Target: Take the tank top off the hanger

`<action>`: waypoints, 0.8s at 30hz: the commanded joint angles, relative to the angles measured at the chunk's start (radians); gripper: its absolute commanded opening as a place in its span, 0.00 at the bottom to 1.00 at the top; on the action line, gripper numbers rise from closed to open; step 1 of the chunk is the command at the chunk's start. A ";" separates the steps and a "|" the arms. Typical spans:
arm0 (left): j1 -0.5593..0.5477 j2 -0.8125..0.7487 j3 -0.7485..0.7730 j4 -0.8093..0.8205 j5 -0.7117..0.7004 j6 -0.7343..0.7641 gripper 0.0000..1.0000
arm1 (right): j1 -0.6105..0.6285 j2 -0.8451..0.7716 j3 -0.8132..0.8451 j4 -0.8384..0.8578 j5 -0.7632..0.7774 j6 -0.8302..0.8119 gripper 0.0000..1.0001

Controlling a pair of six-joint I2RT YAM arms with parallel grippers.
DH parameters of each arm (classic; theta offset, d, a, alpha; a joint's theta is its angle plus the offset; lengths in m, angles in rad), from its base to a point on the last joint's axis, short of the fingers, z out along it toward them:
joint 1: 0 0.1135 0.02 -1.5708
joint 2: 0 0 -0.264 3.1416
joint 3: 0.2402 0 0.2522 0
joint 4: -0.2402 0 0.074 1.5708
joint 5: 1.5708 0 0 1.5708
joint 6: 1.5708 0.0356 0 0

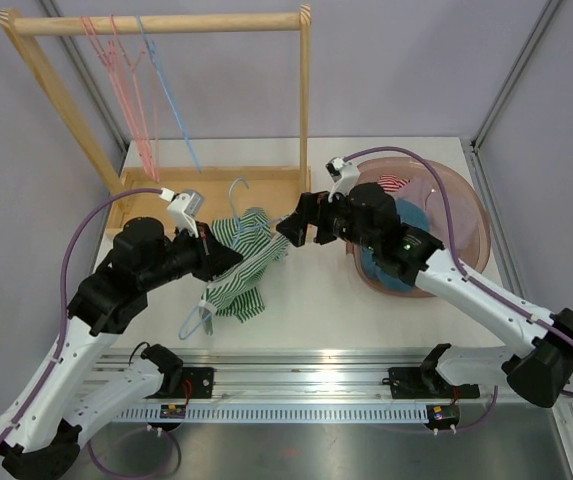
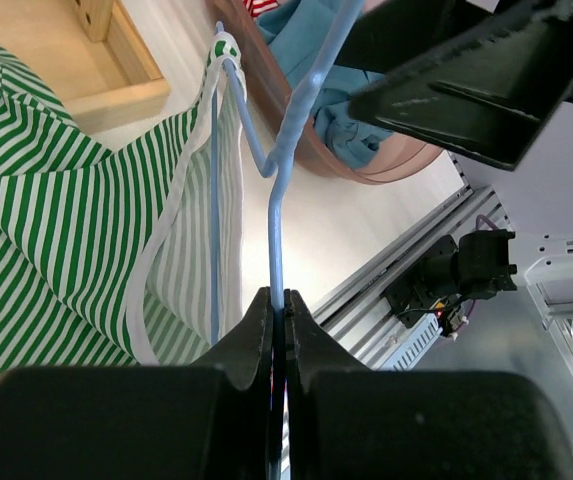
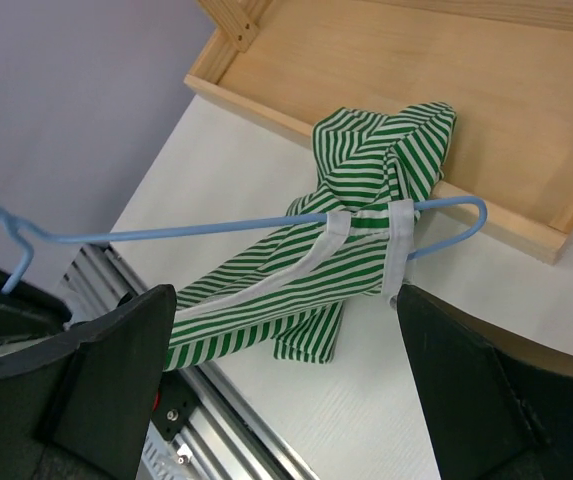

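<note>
Above the white table, the hanger is pinched by the left hand; the tank top strap should next be slid off by the spread right hand.

You look down on the whole worktop from above its near edge. Both wrist cameras sit close; all views share the hanger and tank top.

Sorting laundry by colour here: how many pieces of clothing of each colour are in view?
green-striped tank top: 1
blue garment: 1
red-striped garment: 1
dusty-pink garment: 1
Total: 4
</note>
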 commanded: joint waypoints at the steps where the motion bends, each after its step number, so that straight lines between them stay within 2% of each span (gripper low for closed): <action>1: -0.004 -0.036 -0.001 0.099 0.034 -0.015 0.00 | 0.051 0.063 0.083 0.040 0.153 -0.026 0.99; 10: -0.004 -0.043 0.005 0.098 0.051 -0.007 0.00 | 0.073 0.160 0.117 0.009 0.259 -0.049 0.96; 11: -0.004 -0.044 0.007 0.096 0.055 -0.009 0.00 | 0.073 0.178 0.120 0.007 0.276 -0.054 0.90; 16: -0.004 -0.060 0.020 0.067 0.032 0.010 0.00 | 0.073 0.221 0.135 -0.017 0.322 -0.072 0.74; 24: -0.004 -0.061 0.036 0.023 -0.027 0.033 0.00 | 0.074 0.203 0.118 -0.026 0.322 -0.081 0.69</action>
